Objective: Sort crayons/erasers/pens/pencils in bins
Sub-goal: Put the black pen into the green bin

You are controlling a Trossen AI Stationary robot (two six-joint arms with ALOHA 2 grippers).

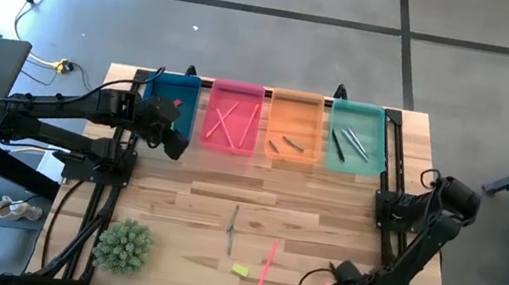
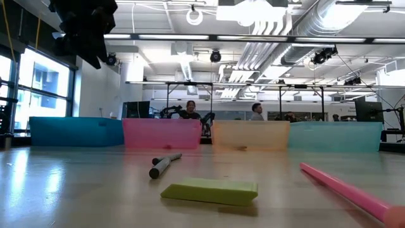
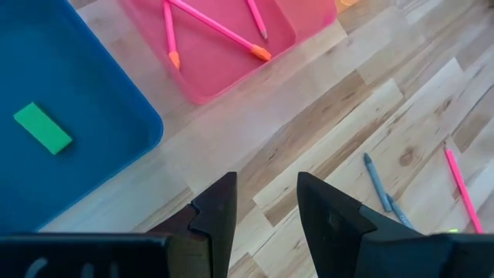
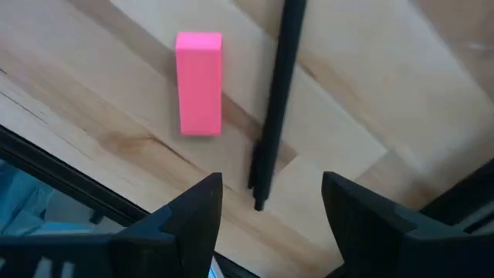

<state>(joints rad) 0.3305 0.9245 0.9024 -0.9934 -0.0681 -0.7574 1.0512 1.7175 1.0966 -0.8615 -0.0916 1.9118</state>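
The right pincer (image 4: 266, 205) hangs low at the worktop's (image 1: 327, 199) five o'clock corner, fingers spread wide and empty. Below it lie a pink eraser (image 4: 199, 83) and, just beside it, a long dark pen (image 4: 275, 96). The eraser looks light, slightly rubbery and non-slip, so a pinch across its narrow sides should hold; the pen is thin, stiff and likely to roll, best taken near its middle. The left pincer (image 3: 266, 205) hovers at ten o'clock by the blue bin (image 1: 168, 99), released with nothing between its fingers; a green eraser (image 3: 42, 128) already rests in that bin. A yellow eraser (image 1: 240, 271), a pink pencil (image 1: 266, 268) and two grey crayons (image 1: 233, 228) lie unsorted near six o'clock.
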